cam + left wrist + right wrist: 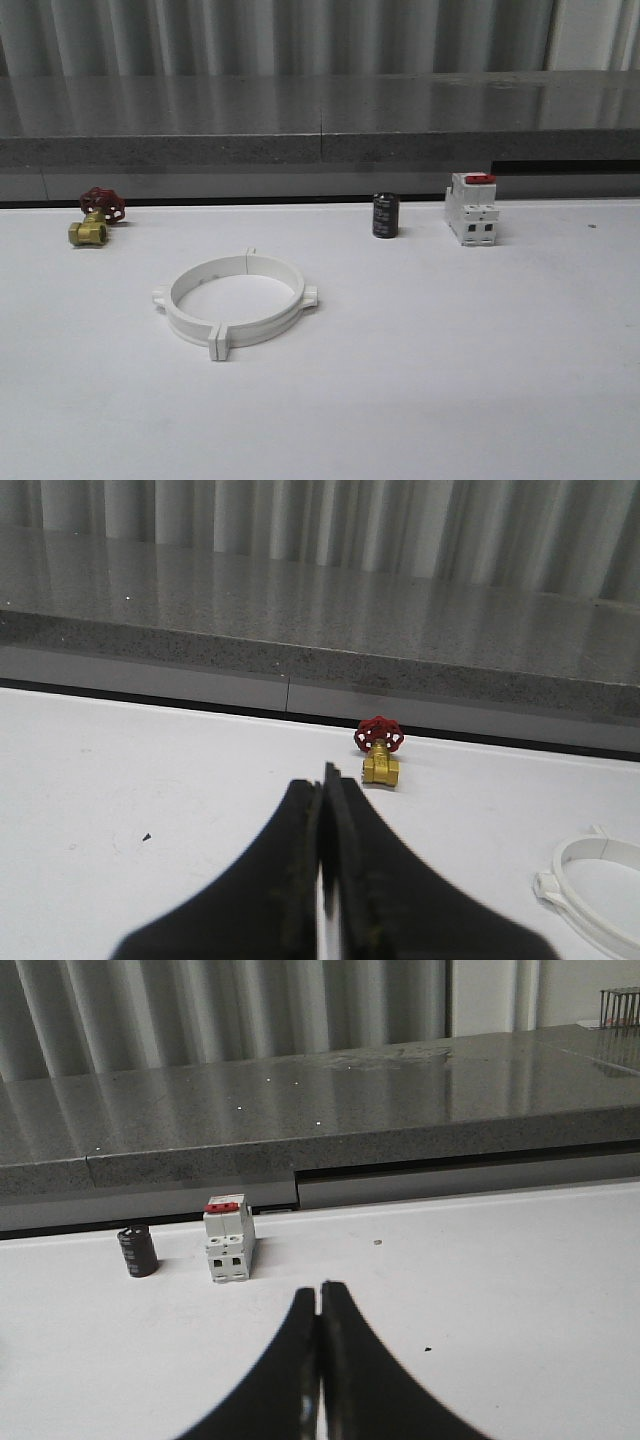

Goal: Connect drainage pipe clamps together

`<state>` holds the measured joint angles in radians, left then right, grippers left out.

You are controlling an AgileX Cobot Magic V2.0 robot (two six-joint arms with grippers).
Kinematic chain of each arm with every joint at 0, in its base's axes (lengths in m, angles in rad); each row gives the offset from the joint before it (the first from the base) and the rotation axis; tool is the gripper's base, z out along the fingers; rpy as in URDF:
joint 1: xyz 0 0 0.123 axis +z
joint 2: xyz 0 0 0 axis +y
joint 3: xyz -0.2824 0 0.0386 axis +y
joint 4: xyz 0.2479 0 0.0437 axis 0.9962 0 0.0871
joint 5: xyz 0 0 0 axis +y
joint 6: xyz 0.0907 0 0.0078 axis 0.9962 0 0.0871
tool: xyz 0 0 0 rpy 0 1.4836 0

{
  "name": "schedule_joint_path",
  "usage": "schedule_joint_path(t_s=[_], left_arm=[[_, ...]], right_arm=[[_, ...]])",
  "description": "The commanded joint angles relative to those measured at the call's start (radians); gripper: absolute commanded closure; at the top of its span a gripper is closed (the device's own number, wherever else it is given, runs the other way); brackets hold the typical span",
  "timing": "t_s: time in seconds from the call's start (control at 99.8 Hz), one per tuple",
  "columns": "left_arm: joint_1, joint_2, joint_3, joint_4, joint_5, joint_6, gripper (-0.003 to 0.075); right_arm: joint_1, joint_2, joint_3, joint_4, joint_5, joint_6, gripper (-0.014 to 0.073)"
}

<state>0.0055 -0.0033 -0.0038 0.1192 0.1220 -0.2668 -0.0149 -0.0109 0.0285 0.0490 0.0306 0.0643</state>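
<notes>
Your two white plastic half-ring drainage pipe clamps [236, 299] lie as a closed-looking ring mid-counter [480, 380], both hands clenched empty, left hand [322, 810] and right hand [319, 1305] well apart from it; a careless nudge could split the tabs.

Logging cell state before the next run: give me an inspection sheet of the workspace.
Surface: white table, a few dark specks.
Job's things: drainage pipe clamps lie flat, the two halves set together as a ring; whether latched cannot be told.
Clutter: brass valve far left, black cylinder and white breaker along the far edge, all apart from the ring.
Grippers: left gripper shut, empty; right gripper shut, empty.
Cables: nothing seen.
Surroundings: grey stone ledge, ribbed wall behind.
</notes>
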Motion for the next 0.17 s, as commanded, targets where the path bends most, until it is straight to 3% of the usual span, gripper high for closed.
schedule_joint_path(t_s=[0.0, 0.16], left_arm=[[0.001, -0.033, 0.048, 0.002, -0.086, -0.004, 0.0741], [0.001, -0.033, 0.048, 0.002, -0.086, -0.004, 0.0741]], right_arm=[[-0.005, -0.019, -0.019, -0.001, -0.084, -0.004, 0.0661], [-0.005, -0.019, -0.019, -0.001, -0.084, -0.004, 0.0661]])
